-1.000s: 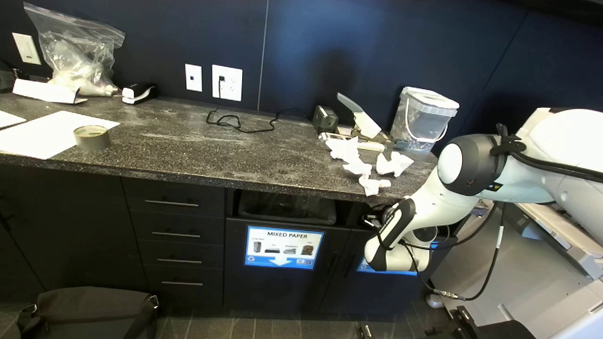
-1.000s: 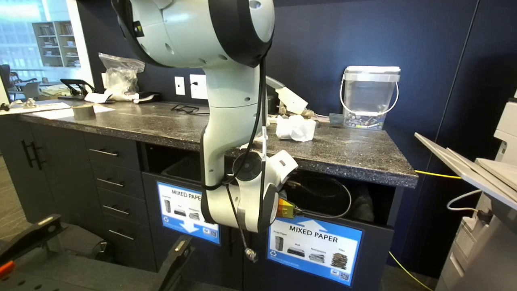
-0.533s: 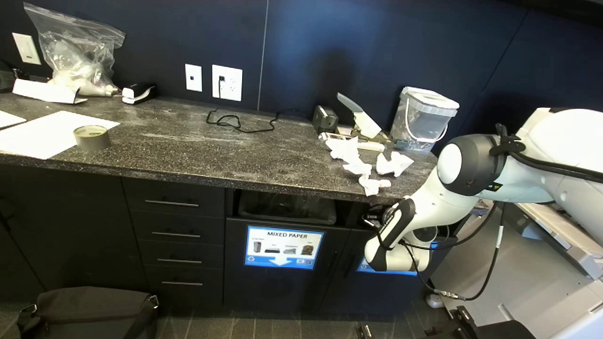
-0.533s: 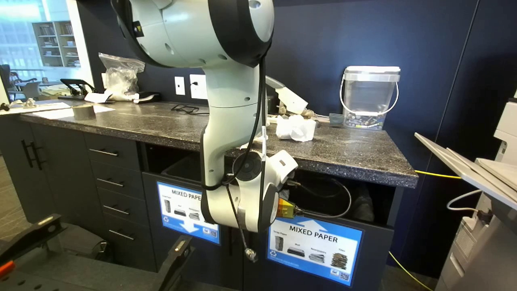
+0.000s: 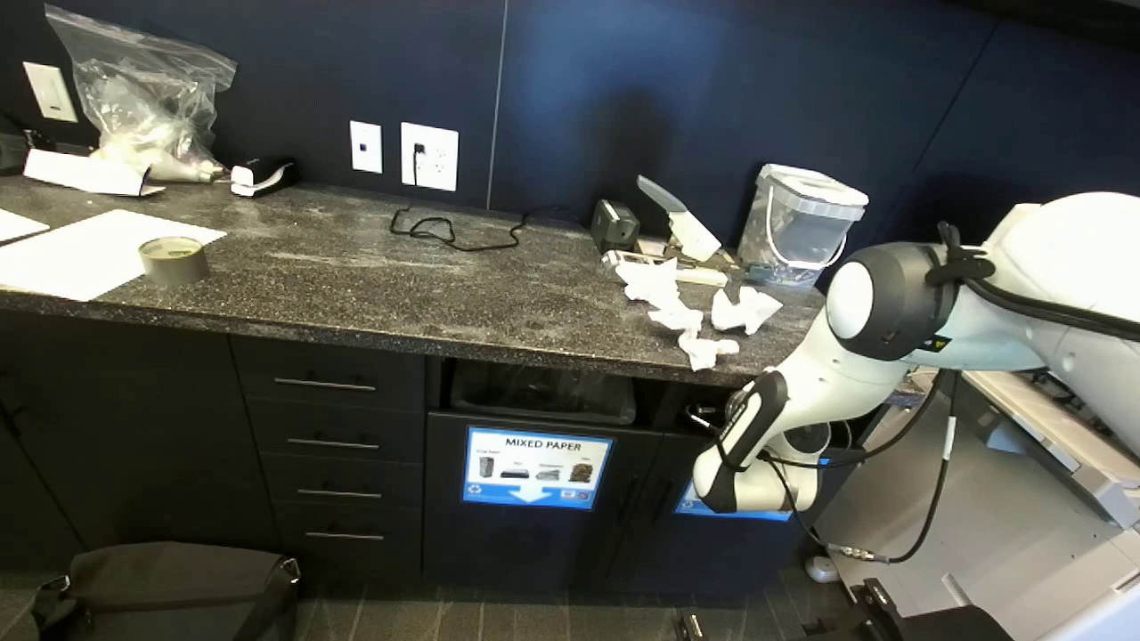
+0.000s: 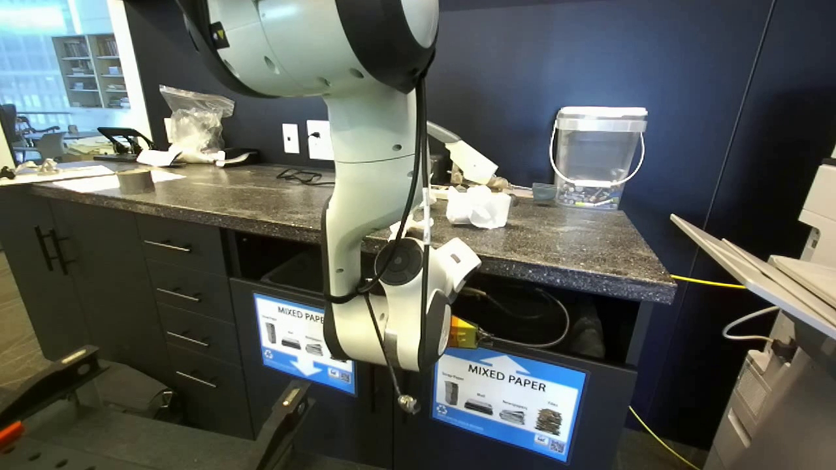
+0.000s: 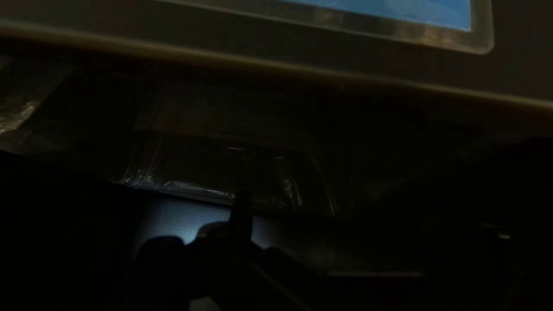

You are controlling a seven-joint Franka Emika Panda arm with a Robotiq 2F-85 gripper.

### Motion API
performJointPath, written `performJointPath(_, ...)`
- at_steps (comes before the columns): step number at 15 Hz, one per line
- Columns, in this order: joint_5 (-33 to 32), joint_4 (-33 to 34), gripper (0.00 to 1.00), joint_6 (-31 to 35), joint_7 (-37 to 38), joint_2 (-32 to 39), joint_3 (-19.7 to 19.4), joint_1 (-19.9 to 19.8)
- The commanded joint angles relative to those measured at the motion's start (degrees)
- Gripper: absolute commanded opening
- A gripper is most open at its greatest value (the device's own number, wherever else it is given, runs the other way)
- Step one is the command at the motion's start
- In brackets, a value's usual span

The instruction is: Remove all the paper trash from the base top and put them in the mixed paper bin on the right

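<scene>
Several crumpled white scraps of paper trash point(image 5: 650, 281) lie toward the right end of the speckled dark base top point(image 5: 374, 285), with one scrap point(image 5: 746, 310) a little apart. In an exterior view, the mixed paper bin point(image 6: 509, 408) on the right bears a blue label under its dark slot point(image 6: 522, 313). My gripper reaches into that slot, its fingers hidden from both exterior views. The wrist view is very dark. There one finger point(image 7: 241, 220) stands alone in silhouette before the bin's crinkled liner point(image 7: 194, 190); the opposite finger is lost in shadow. Nothing shows held between them.
A twin bin point(image 5: 534, 552) stands to the left. At the back of the counter are a lidded clear bucket point(image 6: 597, 150), a stapler point(image 5: 690, 230) and a black cord point(image 5: 454, 239). The counter edge point(image 6: 588, 281) overhangs the slot. A printer point(image 6: 771, 391) stands at the right.
The arm has risen slightly and drawn back a little, its cable shifting along. A small grey patch near the wrist at the slot no longer shows. The scraps on the counter have not moved.
</scene>
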Motion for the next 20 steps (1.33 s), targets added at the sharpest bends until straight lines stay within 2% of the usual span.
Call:
performJointPath(1, 0.4, -9.5, 1.0, 0.4, -0.6, -6.6, -1.8, 1.6)
performJointPath(7, -2.3, -22.1, 1.0, -1.3, -1.2, -15.7, -2.8, 1.6)
performJointPath(11, -6.5, -31.8, 1.0, -8.6, -2.5, -25.0, -3.5, 1.6)
performJointPath(14, -11.2, -37.0, 1.0, -17.8, -3.5, -33.1, -2.7, 0.7)
performJointPath(16, -15.2, -39.5, 1.0, -26.4, -4.4, -39.2, -0.9, -0.7)
performJointPath(18, -18.7, -41.2, 1.0, -36.3, -5.5, -45.2, 2.3, -2.9)
performJointPath(20, -19.5, -42.3, 1.0, -45.9, -7.9, -50.8, 6.8, -5.7)
